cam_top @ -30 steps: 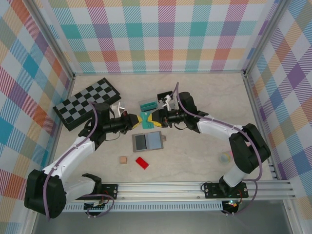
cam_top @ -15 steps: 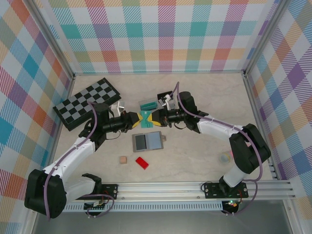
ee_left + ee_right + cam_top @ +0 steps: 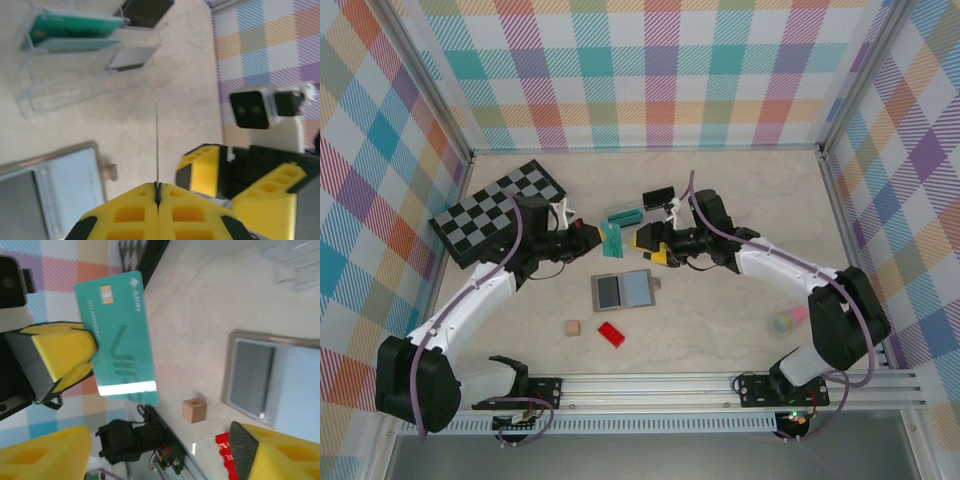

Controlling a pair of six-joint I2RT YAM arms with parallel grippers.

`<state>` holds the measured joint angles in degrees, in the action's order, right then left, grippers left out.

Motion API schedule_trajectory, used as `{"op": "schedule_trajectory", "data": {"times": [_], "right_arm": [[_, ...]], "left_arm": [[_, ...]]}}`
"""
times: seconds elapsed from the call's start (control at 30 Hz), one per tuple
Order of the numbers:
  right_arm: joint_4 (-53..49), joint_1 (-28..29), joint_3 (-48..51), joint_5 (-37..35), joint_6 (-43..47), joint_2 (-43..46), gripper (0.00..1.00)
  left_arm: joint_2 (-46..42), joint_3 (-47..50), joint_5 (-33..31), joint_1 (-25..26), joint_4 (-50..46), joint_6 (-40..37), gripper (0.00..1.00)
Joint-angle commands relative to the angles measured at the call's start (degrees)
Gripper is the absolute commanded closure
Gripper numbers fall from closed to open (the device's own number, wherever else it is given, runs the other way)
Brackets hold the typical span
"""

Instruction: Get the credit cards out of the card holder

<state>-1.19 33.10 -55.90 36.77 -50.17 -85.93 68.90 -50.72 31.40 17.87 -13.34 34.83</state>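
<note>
Two arms lean in toward the middle of the table, their wrists nearly meeting just beyond the card holder (image 3: 622, 290). The left arm stretches up from the near left corner, its forearm passing beside the chessboard (image 3: 500, 210). The left gripper (image 3: 601, 236) is clamped on a teal credit card (image 3: 612, 238), pinching it by one long side. The right arm arcs in from the near right with its forearm low. The right gripper (image 3: 649, 247) faces the left one with its jaws spread wide and nothing between them, just beside the card but apart from it. The card holder lies open and flat on the table, on the near side of both grippers, showing one darker and one lighter panel. From the left wrist the held card is seen edge-on, a thin line rising from the shut yellow fingers (image 3: 130, 210). Farther off in that view stand a clear stand (image 3: 60, 80) holding a second teal card (image 3: 70, 27), and a black card (image 3: 145, 7) behind it. The right wrist view gives the card's broad face instead, with its chip and pale stripe. It also takes in a small wooden cube (image 3: 194, 410) and a red block (image 3: 224, 452) near the holder.
</note>
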Motion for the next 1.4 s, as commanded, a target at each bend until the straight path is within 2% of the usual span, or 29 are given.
{"op": "schedule_trajectory", "data": {"times": [0.0, 0.13, 0.27, 0.47, 0.63, 0.73, 0.93, 1.27, 1.37], "right_arm": [[-11.8, -1.5, -1.8, -9.3, 6.8, 2.6, 0.17], [-18.5, -2.8, -1.6, -16.7, 10.4, 5.1, 0.07], [-20.3, -4.3, -0.1, -20.3, 12.2, 7.5, 0.0], [-20.4, -6.6, 1.5, -20.9, 13.3, 8.5, 0.0], [-20.0, -8.3, 2.4, -19.7, 13.3, 8.2, 0.0], [-20.1, -9.3, 2.8, -19.3, 13.3, 8.4, 0.0], [-20.0, -10.5, 4.3, -18.7, 13.3, 8.8, 0.0], [-17.6, -11.1, 6.2, -14.6, 11.6, 10.1, 0.0], [-17.5, -11.2, 6.4, -14.4, 11.4, 9.9, 0.0]], "left_arm": [[3.1, -4.1, -6.6, 0.0, -6.6, -11.2, 1.0], [8.2, -10.5, -8.2, 0.9, -8.9, -21.0, 1.0], [12.5, -17.1, -10.0, 2.1, -11.2, -30.7, 1.0], [17.8, -26.3, -9.7, 5.3, -17.6, -51.4, 1.0], [22.9, -32.4, -7.8, 6.0, -21.1, -63.0, 1.0], [26.1, -35.3, -8.4, 6.3, -22.0, -67.6, 1.0], [32.3, -42.1, -11.4, 7.3, -29.6, -78.5, 1.0], [41.7, -53.4, -9.9, 7.8, -40.7, -87.0, 1.0], [44.3, -56.4, -12.0, 8.3, -43.5, -88.7, 1.0]]}}
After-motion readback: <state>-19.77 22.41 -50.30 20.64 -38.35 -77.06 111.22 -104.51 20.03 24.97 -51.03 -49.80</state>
